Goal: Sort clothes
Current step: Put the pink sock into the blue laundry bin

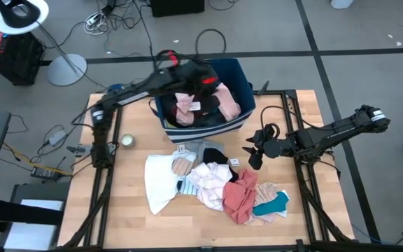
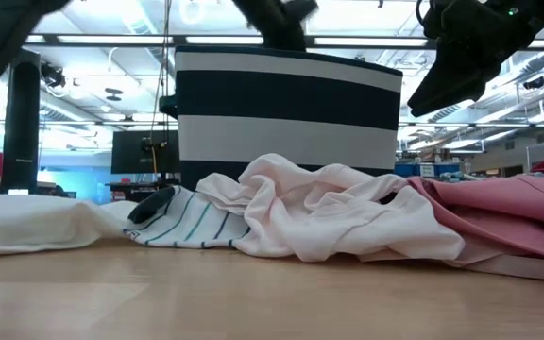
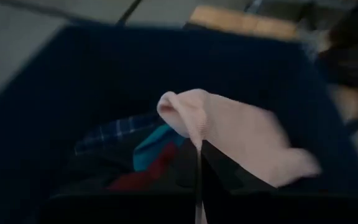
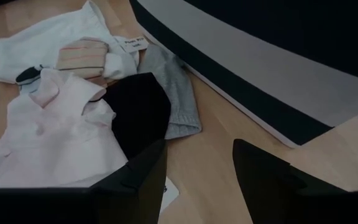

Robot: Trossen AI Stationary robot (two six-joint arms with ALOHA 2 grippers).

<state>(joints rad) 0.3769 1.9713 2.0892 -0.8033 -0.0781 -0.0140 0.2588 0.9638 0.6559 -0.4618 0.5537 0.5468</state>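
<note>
While over the bin [image 1: 238, 120], left hand [image 1: 208, 82] pinching pink garment [image 3: 229, 134]; right hand [image 1: 252, 155] open beside clothes [image 1: 215, 183]

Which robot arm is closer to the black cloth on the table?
Right. The right gripper hovers just beside the black cloth; the left gripper is over the navy striped bin.

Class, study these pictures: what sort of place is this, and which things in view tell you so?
Probably a robotics lab: a pale wooden table in a black metal frame, loose cables on grey floor, and ceiling strip lights over distant workstations.
</note>
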